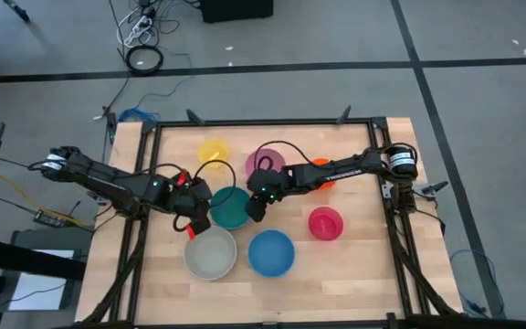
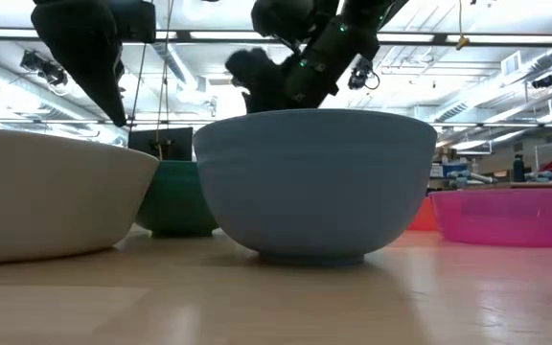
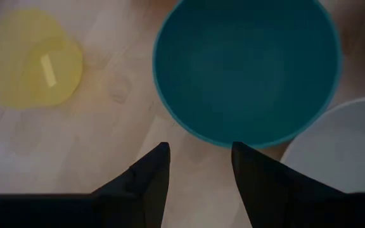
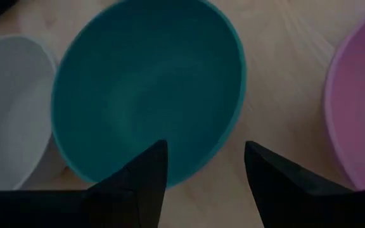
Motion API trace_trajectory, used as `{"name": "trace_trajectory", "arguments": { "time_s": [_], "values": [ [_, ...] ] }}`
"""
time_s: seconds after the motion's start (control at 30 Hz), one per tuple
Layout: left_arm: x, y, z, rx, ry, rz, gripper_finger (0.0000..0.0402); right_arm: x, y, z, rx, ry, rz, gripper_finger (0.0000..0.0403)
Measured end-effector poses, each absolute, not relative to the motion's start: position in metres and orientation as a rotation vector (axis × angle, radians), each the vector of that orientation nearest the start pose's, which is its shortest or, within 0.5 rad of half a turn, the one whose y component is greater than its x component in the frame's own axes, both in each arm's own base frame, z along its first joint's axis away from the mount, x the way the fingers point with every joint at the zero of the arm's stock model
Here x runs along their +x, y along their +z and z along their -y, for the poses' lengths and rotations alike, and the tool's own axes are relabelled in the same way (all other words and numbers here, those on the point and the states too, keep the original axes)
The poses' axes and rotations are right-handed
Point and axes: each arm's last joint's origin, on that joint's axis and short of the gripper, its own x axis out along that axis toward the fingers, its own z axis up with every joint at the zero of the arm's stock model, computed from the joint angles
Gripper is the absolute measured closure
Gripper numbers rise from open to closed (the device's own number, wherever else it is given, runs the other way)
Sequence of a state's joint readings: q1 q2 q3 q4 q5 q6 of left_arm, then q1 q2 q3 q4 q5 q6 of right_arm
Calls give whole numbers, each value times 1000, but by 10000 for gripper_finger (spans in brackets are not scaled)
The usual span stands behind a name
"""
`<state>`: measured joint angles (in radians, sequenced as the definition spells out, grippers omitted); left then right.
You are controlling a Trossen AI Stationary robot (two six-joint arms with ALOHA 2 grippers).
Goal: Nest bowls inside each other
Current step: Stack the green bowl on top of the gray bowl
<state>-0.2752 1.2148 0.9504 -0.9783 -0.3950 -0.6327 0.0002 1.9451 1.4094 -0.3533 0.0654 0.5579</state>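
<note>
Seven bowls stand apart on the wooden table, each on its base. In the middle is the teal bowl (image 1: 230,207); the grey-white bowl (image 1: 211,254) and blue bowl (image 1: 271,253) are near the front edge. The red bowl (image 1: 325,223) is at the right. The yellow bowl (image 1: 214,151) and pink bowl (image 1: 265,163) are at the back, and the orange bowl (image 1: 322,174) is partly under the right arm. My left gripper (image 3: 198,158) hovers open at the teal bowl's left side. My right gripper (image 4: 204,161) hangs open over the teal bowl's right rim (image 4: 224,136), one finger over the inside and one over the table.
The table's black frame (image 1: 272,123) runs along its edges. Bare wood lies between the teal and pink bowls (image 4: 284,82) and at the front right corner (image 1: 354,274). Both arms reach in over the table's middle, close to each other.
</note>
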Motion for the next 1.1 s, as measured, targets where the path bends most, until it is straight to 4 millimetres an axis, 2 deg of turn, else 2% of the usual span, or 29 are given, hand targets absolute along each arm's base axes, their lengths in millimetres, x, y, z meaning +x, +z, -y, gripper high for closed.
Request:
{"name": "trace_trajectory", "arguments": {
  "time_s": [0.43,0.53,0.7,0.93,1.0,1.1],
  "values": [
    [210,257,48,-157,443,-1039,223,426,181,12,511,-329,-863,213],
    [210,257,48,-153,441,-1036,223,427,182,16,516,-337,-846,221],
    [210,257,48,-152,442,-1036,223,426,183,27,536,-360,-833,268],
    [211,257,48,-155,440,-1028,223,426,183,34,548,-368,-831,386],
    [211,258,48,-159,438,-1020,224,426,183,33,548,-357,-834,395],
    [212,258,48,-161,437,-1016,224,427,183,33,550,-353,-825,383]
  ]
}}
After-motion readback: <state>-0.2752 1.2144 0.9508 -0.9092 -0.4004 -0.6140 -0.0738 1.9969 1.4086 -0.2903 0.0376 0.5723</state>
